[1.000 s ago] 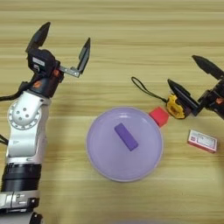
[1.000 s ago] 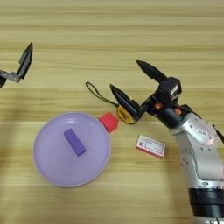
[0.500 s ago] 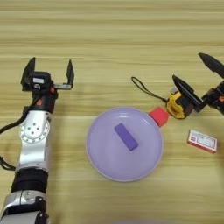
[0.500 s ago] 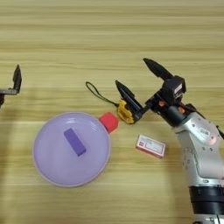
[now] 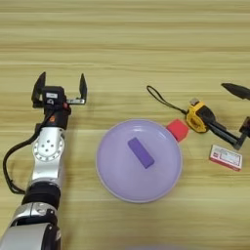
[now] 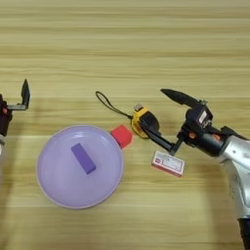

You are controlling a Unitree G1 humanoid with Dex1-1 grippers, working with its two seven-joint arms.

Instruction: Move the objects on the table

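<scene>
A large lilac plate [image 5: 108, 146] lies at the table's [image 5: 125, 44] near middle with a purple block [image 5: 140, 152] on it. A red cube [image 5: 177, 129] touches the plate's right rim. To its right sits a yellow-black tape measure [image 6: 140, 120], its black cord [image 6: 110, 105] trailing left. A red-white card box [image 6: 168, 163] lies nearer, to the right. My right gripper [image 6: 155, 111] is open. Its lower finger [image 6: 161, 139] reaches the tape measure's near side and its upper finger [image 6: 178, 96] stands above and to the right. My left gripper [image 5: 59, 87] stands open, left of the plate and holding nothing.
My left arm [image 5: 48, 151] runs along the left side from the near edge. My right forearm [image 6: 234, 151] comes in from the right edge, just right of the card box. A black cable [image 5: 10, 161] loops beside the left arm.
My left gripper has drawn back toward the near side. My right gripper has dropped nearer, its lower finger now at the tape measure. The objects have not moved.
</scene>
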